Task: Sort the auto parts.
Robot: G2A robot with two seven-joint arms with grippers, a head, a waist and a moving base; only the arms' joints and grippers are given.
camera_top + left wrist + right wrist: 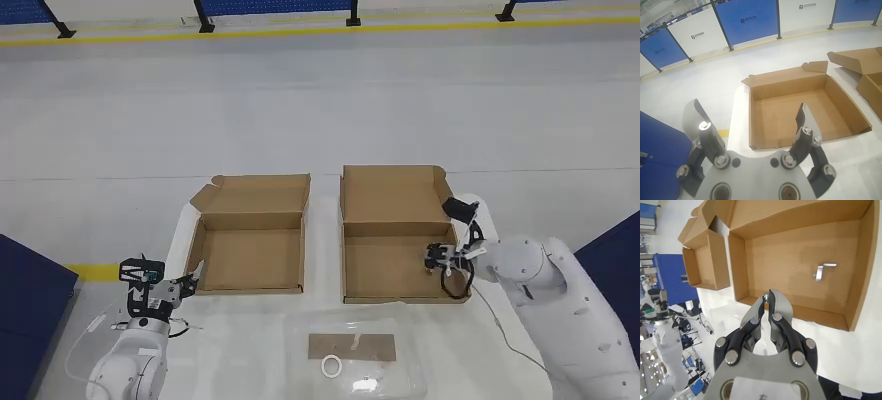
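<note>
Now: right hand (pixel 767 301) pinching a small metal stud (pixel 766 298) over the right cardboard box (pixel 863 256).
I've got it clamped shut on the stud, one end just showing at the tips. The hand hangs over the inside of the box, so I reckon the floor is straight below and a plain release should land the stud there. A bent metal bracket (pixel 822 272) already lies flat on that floor, apart from the hand. My left hand (pixel 749 107) is spread open, holding nothing, beside the front corner of the left cardboard box (pixel 787 83). A white ring (pixel 332 367) waits in the clear plastic tray (pixel 405 345) at the front of the desk (pixel 250 320), between both arms.
</note>
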